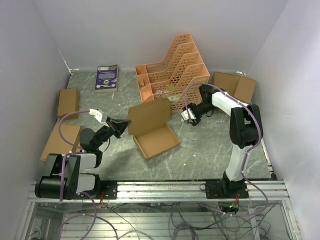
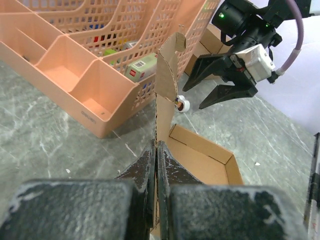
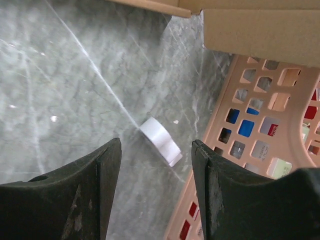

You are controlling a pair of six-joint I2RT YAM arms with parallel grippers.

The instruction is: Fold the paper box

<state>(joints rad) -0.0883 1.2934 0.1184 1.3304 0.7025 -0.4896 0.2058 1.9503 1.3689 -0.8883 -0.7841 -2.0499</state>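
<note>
two flat brown cardboard pieces [image 1: 67,101] lie near the left edge of a grey marbled tabletop [image 1: 210,150]. next to them, the left gripper [image 1: 120,126] has its jaws pressed together, pinching the edge of the upright lid flap of the paper box [image 1: 152,131]. the box sits mid-table, its shallow tray open upward, just in front of an orange lattice rack [image 1: 172,70]. to the right, the right gripper [image 1: 190,116] hangs with jaws spread above a small white roll [image 3: 160,141] lying beside the rack's base.
</note>
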